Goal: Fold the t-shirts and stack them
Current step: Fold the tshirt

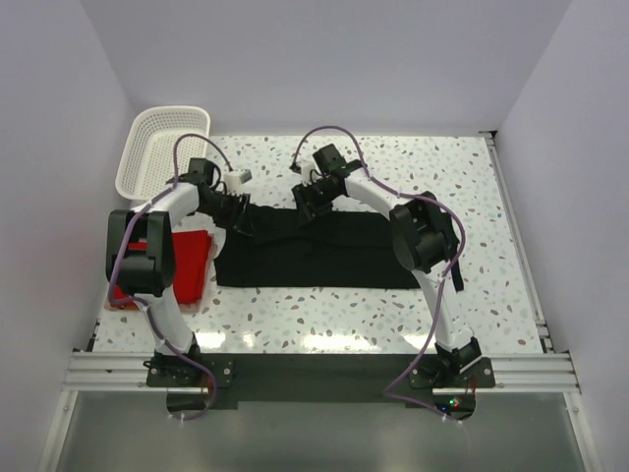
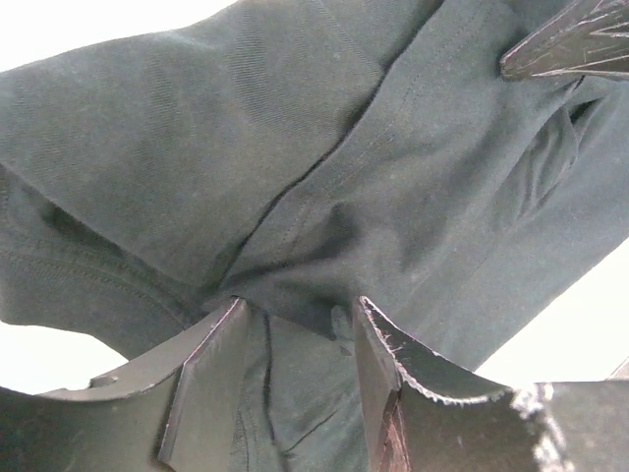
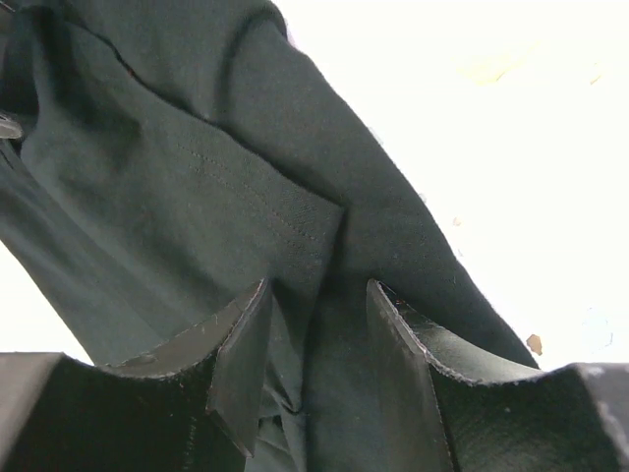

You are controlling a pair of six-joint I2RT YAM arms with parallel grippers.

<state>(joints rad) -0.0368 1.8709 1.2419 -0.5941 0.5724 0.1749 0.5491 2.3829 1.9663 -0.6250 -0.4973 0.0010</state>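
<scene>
The left end effector (image 2: 295,320) and right end effector (image 3: 316,295) are each part open over the black t-shirt (image 1: 324,261) mid-frame on the bench (image 1: 452,187). The red t-shirt (image 1: 193,264) lies left, outside the upper-left white basket (image 1: 147,157).

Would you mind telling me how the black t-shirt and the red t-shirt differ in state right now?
The black t-shirt lies spread in a wide band across mid-table; the red t-shirt is a compact folded block at the left edge. The left gripper and right gripper are both part open at the black one's far edge; nothing grips the red one. Both rest on the table.
</scene>
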